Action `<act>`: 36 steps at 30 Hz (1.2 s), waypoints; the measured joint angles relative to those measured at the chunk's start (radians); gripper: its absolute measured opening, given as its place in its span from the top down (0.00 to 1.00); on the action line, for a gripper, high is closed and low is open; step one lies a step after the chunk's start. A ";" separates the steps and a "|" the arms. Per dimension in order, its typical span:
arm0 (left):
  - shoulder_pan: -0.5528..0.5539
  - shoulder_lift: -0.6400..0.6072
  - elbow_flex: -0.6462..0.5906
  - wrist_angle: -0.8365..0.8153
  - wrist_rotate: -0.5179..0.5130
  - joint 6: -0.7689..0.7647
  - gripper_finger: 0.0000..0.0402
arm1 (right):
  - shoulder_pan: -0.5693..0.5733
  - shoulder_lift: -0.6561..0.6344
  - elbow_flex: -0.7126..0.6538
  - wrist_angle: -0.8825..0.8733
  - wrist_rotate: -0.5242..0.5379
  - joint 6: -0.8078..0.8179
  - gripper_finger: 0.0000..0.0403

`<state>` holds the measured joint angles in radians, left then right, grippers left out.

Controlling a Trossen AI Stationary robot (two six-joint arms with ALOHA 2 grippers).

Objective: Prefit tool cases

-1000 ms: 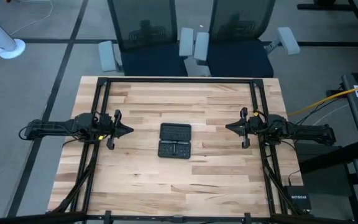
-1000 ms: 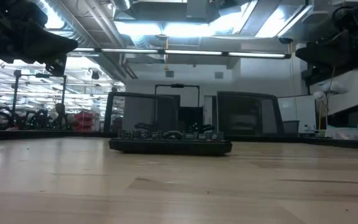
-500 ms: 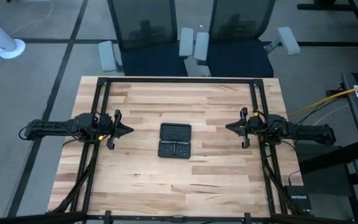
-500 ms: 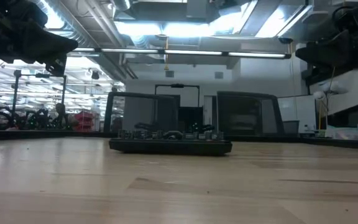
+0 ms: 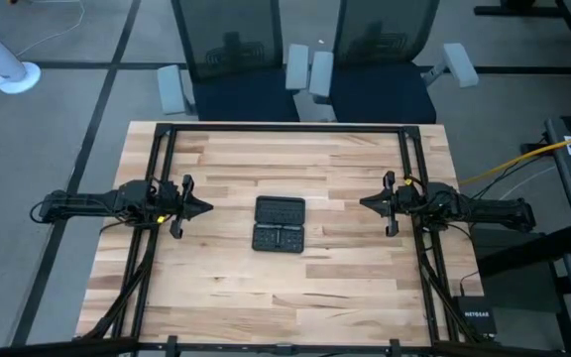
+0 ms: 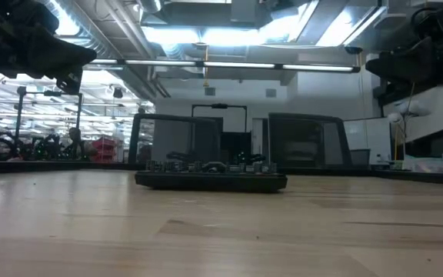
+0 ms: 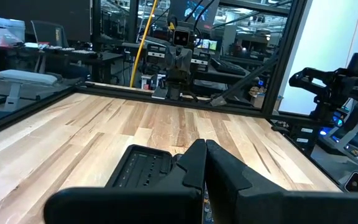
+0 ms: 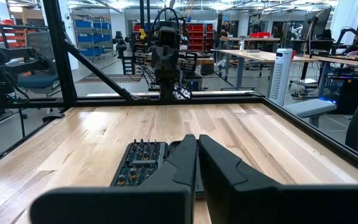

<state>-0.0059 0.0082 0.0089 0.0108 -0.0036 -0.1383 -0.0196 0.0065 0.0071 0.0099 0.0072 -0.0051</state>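
Observation:
The tool case (image 5: 280,224) is a small black hinged case. It lies open and flat on the middle of the wooden table, both halves showing a grid of bit slots. The low view shows the case (image 6: 211,178) with small bits standing up out of it. My left gripper (image 5: 207,208) hovers shut at the table's left side, pointing level toward the case, clear of it. My right gripper (image 5: 364,203) hovers shut at the right side, also pointing level at the case. The case shows in the left wrist view (image 7: 143,167) and the right wrist view (image 8: 140,162).
A black frame (image 5: 285,128) runs around the table. Two office chairs (image 5: 310,59) stand beyond the far edge. A black NETGEAR box (image 5: 477,319) sits off the table's near right corner. Bare wood (image 5: 285,297) lies between the case and the near edge.

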 joint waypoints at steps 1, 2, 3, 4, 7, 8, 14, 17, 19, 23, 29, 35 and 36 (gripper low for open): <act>0.000 0.000 0.000 0.006 0.000 0.004 1.00 | 0.000 0.000 0.000 0.000 0.000 0.000 0.95; 0.000 0.000 -0.001 0.024 0.000 0.014 1.00 | 0.000 0.000 0.000 0.000 0.000 0.000 0.95; 0.000 0.000 -0.001 0.057 0.000 0.015 1.00 | 0.000 0.000 0.000 0.000 0.000 0.000 0.95; 0.000 0.000 -0.001 0.087 0.000 0.014 1.00 | 0.000 0.000 0.000 0.000 0.000 0.000 0.95; 0.000 0.000 -0.001 0.147 -0.008 0.019 1.00 | 0.000 0.000 0.000 0.000 0.000 0.000 0.95; 0.003 0.001 -0.001 0.182 -0.026 0.049 1.00 | 0.000 0.000 0.000 0.000 0.000 0.000 0.95; 0.063 0.099 0.132 0.459 -0.120 -0.019 1.00 | 0.000 0.000 0.000 0.000 0.000 0.000 0.95; 0.090 0.266 0.352 0.184 -0.064 -0.010 1.00 | 0.000 0.000 0.000 0.000 0.000 0.000 0.95; 0.096 0.411 0.504 -0.053 -0.002 0.027 1.00 | 0.000 0.000 0.000 0.000 0.000 0.000 0.95; 0.094 0.641 0.741 -0.388 0.101 0.084 1.00 | 0.000 0.000 0.000 0.000 0.000 0.000 0.95; 0.059 0.814 0.797 -0.448 0.178 -0.057 1.00 | 0.000 0.000 0.000 0.000 0.000 0.000 0.95; 0.012 0.869 0.797 -0.497 0.096 -0.323 1.00 | 0.000 0.000 0.000 0.019 0.019 0.001 0.95; 0.006 0.873 0.797 -0.505 0.070 -0.354 1.00 | 0.000 0.000 0.000 0.036 0.017 0.005 0.95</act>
<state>-0.0001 0.8807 0.8059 -0.4941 0.0664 -0.4919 -0.0196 0.0067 0.0071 0.0464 0.0245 -0.0004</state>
